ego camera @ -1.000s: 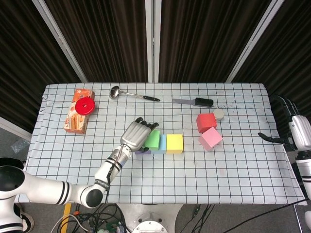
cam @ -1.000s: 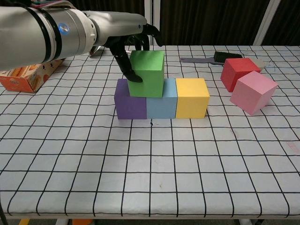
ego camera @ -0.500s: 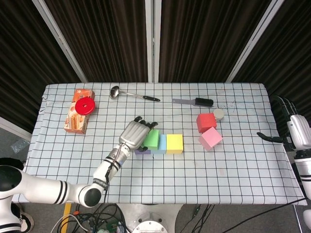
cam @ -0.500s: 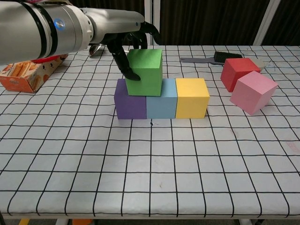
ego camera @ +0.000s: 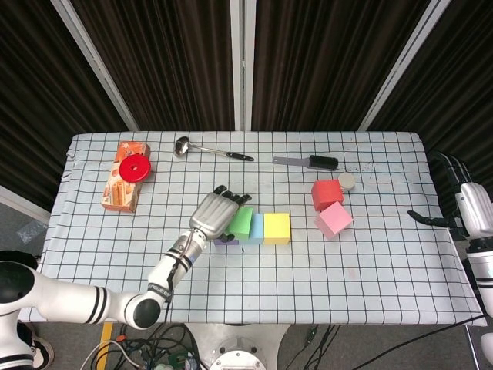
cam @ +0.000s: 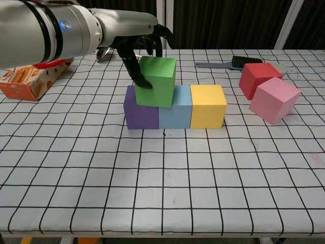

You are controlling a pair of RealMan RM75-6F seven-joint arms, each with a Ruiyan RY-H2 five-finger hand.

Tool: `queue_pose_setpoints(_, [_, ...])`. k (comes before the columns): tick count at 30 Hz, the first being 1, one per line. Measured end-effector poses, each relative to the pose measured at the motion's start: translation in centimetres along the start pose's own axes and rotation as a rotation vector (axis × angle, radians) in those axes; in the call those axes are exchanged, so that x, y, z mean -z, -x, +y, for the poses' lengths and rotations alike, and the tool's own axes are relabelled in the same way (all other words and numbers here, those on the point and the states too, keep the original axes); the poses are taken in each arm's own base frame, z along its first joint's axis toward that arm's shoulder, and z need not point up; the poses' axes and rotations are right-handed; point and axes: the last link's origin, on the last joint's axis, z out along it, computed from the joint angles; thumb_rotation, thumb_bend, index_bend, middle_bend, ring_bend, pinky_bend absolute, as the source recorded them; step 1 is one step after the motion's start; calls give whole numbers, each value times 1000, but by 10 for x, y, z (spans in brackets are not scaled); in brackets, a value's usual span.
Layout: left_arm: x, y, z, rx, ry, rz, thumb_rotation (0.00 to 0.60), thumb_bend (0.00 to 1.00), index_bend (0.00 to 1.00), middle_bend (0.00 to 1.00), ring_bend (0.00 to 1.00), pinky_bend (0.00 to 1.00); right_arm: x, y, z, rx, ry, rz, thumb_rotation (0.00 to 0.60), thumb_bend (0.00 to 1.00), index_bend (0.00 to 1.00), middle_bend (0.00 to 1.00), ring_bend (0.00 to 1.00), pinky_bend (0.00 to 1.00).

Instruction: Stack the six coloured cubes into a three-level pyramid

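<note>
From the head view, I have the base row down mid-table: purple cube [ego camera: 224,240], blue cube [ego camera: 256,228], yellow cube [ego camera: 276,227]. The red cube [ego camera: 326,193] and pink cube [ego camera: 333,220] wait nearer the right edge. In the chest view, my left hand [cam: 142,48] grips the green cube [cam: 157,81], tilted over the purple-blue seam. My right hand [ego camera: 428,219] sits off the right edge; I can't tell its state.

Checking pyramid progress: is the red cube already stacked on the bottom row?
No, the red cube sits on the table beside the pink cube.
</note>
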Motion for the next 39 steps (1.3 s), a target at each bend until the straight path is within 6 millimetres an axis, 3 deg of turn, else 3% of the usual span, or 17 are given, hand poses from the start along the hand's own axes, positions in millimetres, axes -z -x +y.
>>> queue_pose_setpoints(8, [2,-5,-2,17,-6,10,600,131,153,238,199,146,0,0,-1,-5,-5,-2,600,0,0,90,0,0])
queue_pose_setpoints(14, [17,-19,-20,35,-46,33,600,132,150,237,174,127,-1,1,-5,-7,-15,-14,600,0,0,90,0,0])
queue_pose_setpoints(20, [53,-35,-77,82,-189,69,600,132,149,220,142,110,-11,8,-23,19,-46,-87,600,0,0,90,0,0])
queue_pose_setpoints(25, [99,-37,-135,148,-342,104,600,132,150,220,142,110,-24,34,-55,-6,-75,-193,600,0,0,96,0,0])
queue_pose_setpoints(30, [139,-22,-174,159,-422,141,600,132,150,206,130,111,-33,68,-84,-61,-82,-308,600,0,0,109,0,0])
queue_pose_setpoints(39, [190,9,-235,181,-483,238,600,131,155,192,102,110,-45,122,-130,-74,-94,-429,600,0,0,121,0,0])
